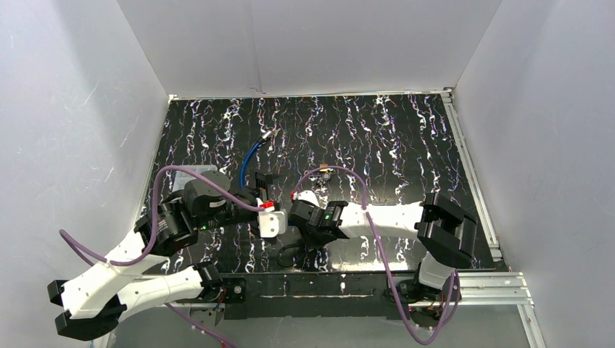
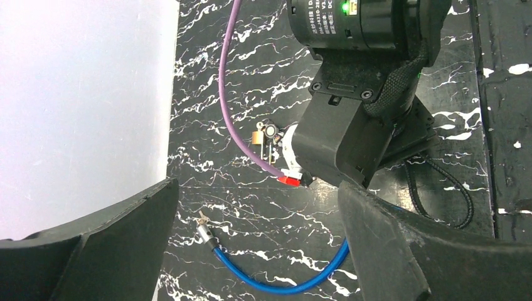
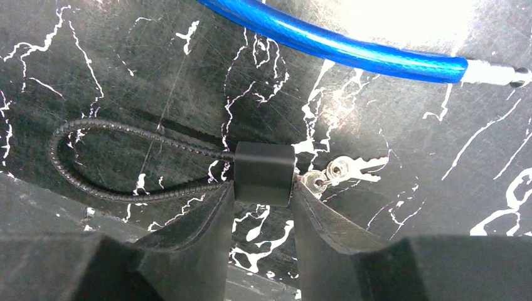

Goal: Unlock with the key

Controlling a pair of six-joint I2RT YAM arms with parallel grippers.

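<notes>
My right gripper [image 3: 262, 191] pinches the black cable padlock by the bench's [image 1: 406, 145] near edge, to lift the keys [image 3: 342, 169]. My left gripper [image 2: 257, 185] hangs wide open, ready to help.

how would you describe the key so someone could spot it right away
On the black marbled table, look below the blue cable to the black block between the fingers of the right pincer. The key lies just right of that block in the wrist view. It is small, silvery and toothed, unlike the dark braided loop on the block's left.
</notes>
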